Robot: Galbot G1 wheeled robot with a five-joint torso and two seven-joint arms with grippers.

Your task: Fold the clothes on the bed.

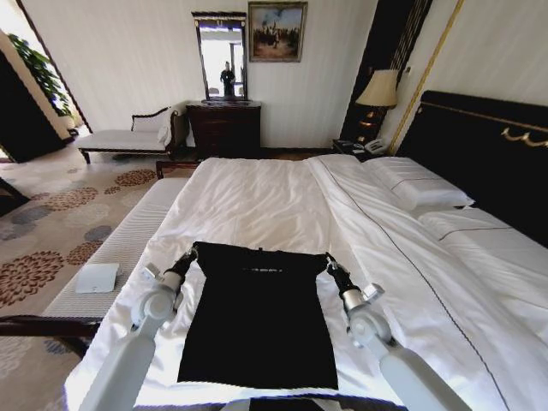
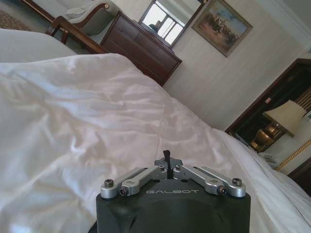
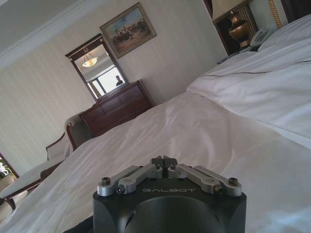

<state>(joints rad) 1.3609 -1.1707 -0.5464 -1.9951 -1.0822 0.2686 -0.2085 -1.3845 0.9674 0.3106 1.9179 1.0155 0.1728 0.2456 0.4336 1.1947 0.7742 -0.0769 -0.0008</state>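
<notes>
I hold the soft black short-sleeved T-shirt (image 1: 257,317), its near part lying at the near edge of the white-sheeted double bed (image 1: 257,197), with left gripper (image 1: 189,254) and right gripper (image 1: 330,267) clenched on its far corners; lift evenly, keeping that edge taut.

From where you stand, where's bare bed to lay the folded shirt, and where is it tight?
Bare duvet lies beyond the shirt, toward the far edge of the bed. A narrower strip runs right of it. Tight at the shirt's far corners, where the left gripper and right gripper sit, and by the pillows.
</notes>
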